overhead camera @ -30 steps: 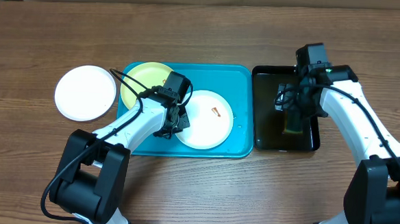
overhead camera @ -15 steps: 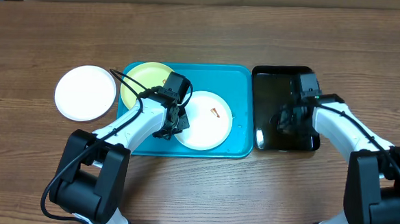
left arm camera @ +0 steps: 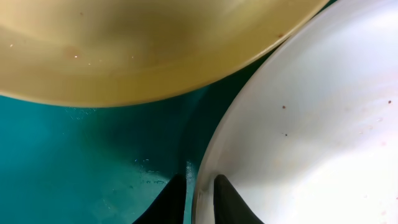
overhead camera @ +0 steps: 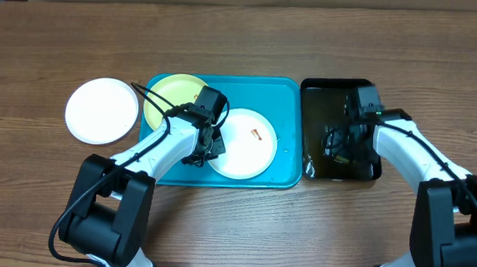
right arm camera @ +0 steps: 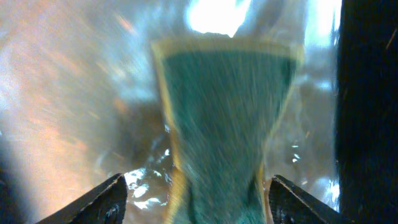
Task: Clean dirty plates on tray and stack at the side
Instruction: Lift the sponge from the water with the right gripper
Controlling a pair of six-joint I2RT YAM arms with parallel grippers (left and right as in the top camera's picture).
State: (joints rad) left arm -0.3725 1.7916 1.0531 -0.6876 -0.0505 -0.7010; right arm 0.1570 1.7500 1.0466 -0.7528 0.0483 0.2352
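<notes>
The turquoise tray is sitting at the centre of the frame on the wooden counter. It is carrying two plates. A yellow-green plate is lying in its upper left corner. A smeared white plate is lying lower and to the right, showing a small orange-red mark near its middle. A second white plate is lying on the counter to the left of the tray, apart from it.

The left gripper is slightly open around the smeared white plate's left rim, with one finger on the tray side and the other over the plate.

At the right of the frame, the black tray of water is holding a green sponge. The right gripper is standing released, its fingers spreading either side of the sponge, which is looking blurred.
</notes>
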